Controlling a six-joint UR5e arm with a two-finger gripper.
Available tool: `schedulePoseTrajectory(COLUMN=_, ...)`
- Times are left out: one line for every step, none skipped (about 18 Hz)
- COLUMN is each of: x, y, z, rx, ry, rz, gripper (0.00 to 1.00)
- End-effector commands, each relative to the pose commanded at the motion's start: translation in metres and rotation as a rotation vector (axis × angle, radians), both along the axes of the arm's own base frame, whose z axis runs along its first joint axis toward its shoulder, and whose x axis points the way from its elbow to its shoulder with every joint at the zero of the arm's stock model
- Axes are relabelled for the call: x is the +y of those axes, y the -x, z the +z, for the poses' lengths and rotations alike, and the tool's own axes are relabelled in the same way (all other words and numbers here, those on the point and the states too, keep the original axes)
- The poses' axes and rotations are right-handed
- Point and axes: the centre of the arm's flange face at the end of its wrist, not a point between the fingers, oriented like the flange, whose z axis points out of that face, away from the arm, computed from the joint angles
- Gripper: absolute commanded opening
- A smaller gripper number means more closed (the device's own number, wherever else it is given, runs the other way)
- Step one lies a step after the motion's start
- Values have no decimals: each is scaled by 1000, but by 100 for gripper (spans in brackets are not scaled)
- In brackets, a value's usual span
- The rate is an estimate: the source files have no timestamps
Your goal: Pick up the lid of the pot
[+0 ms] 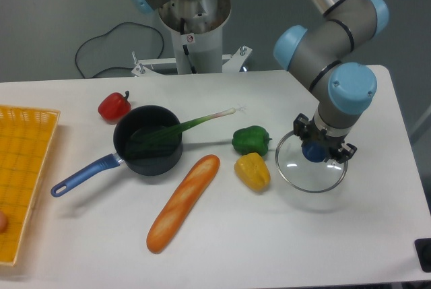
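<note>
My gripper (324,138) points down at the right side, shut on the blue knob of the pot lid (300,176). The lid is clear glass with a thin round rim, and it hangs below the fingers, seemingly just above the white table. Part of its far side is hidden behind the gripper.
Just left of the lid lie a green pepper (250,141) and a yellow pepper (253,172). Farther left are an orange baguette-shaped item (182,205), a black pan (149,166) holding a leek (195,122), a red pepper (114,106) and a yellow crate (27,168).
</note>
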Motion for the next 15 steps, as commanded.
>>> schedulePoseTrajectory(x=0, y=-3, z=5, rx=5, ry=5, rz=-23, gripper=44)
schedulePoseTrajectory(x=-1, y=-4, z=9, rx=9, ry=9, rz=-57, gripper=44)
schedulePoseTrajectory(x=2, y=-8, z=14, rx=14, ry=6, rz=-98, gripper=44)
schedulePoseTrajectory(x=3, y=-11, z=21, rx=24, ry=1, rz=-126, gripper=44)
schedulePoseTrajectory(x=3, y=-11, z=24, rx=28, ry=-1, rz=-137, gripper=43)
schedulePoseTrajectory(x=5, y=-13, z=25, rx=29, ry=-1, rz=-143, gripper=43)
schedulePoseTrajectory(x=8, y=-16, z=24, rx=28, ry=-1, rz=-149, gripper=43)
schedulePoseTrajectory(x=9, y=-17, z=24, rx=27, ry=1, rz=-152, gripper=43)
schedulePoseTrajectory(x=9, y=-18, z=24, rx=27, ry=1, rz=-152, gripper=43)
schedulePoseTrajectory(x=9, y=-19, z=26, rx=30, ry=0, rz=-152, gripper=43)
schedulePoseTrajectory(x=8, y=-20, z=28, rx=32, ry=-3, rz=-152, gripper=43)
schedulePoseTrajectory(x=9, y=-21, z=27, rx=31, ry=-2, rz=-154, gripper=43)
schedulePoseTrajectory(x=9, y=-21, z=26, rx=28, ry=-1, rz=-154, gripper=43)
schedulePoseTrajectory(x=9, y=-21, z=26, rx=26, ry=0, rz=-154, gripper=43)
schedulePoseTrajectory(x=9, y=-22, z=25, rx=25, ry=0, rz=-154, gripper=43)
